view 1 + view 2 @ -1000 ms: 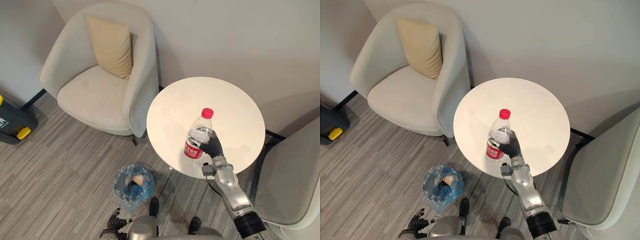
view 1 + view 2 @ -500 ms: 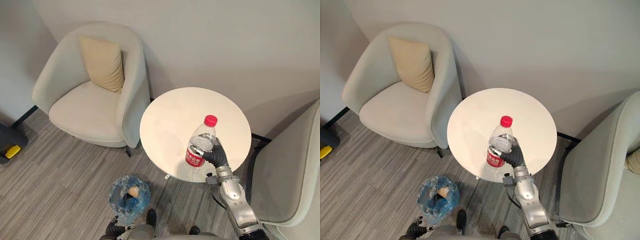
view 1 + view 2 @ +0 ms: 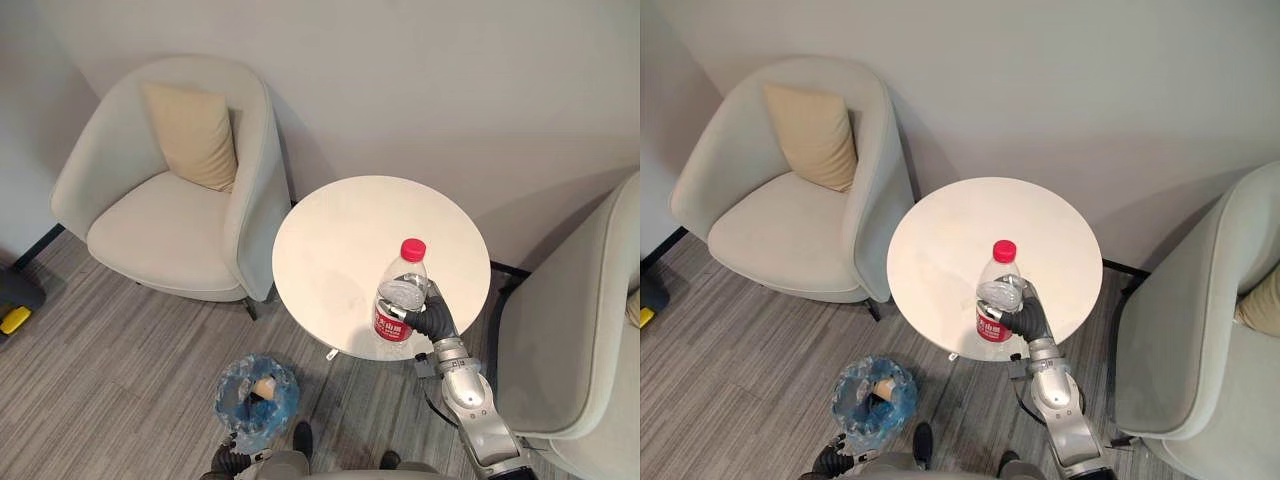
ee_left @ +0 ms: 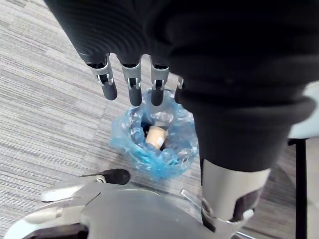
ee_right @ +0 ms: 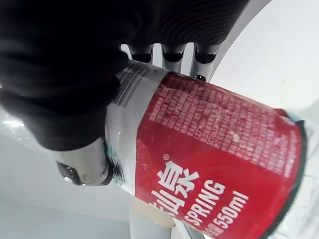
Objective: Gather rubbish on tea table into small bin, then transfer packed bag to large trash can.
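- Over the near edge of the round white counter [image 3: 330,235], the right hand [image 3: 433,322] has its fingers [image 5: 172,54] curled round the clear, red-labelled bottle [image 3: 398,300], which is upright.
- On the floor, the blue-bagged small bin [image 3: 256,392] has a paper cup [image 4: 155,137] inside.
- The left hand [image 4: 149,35] hangs above the bin, fingers straight and loose.

Soft, even room light falls from above. The white desk [image 3: 340,240] is the brightest surface, nearly washed out in the right wrist view, where the right hand [image 5: 50,59] reads almost black. Diffuse shadows lie on the wall [image 3: 450,90] beside the left armchair [image 3: 160,200] and the right armchair [image 3: 570,330]. Small glints speckle the bottle [image 3: 402,290] and the blue bin bag [image 4: 174,154].
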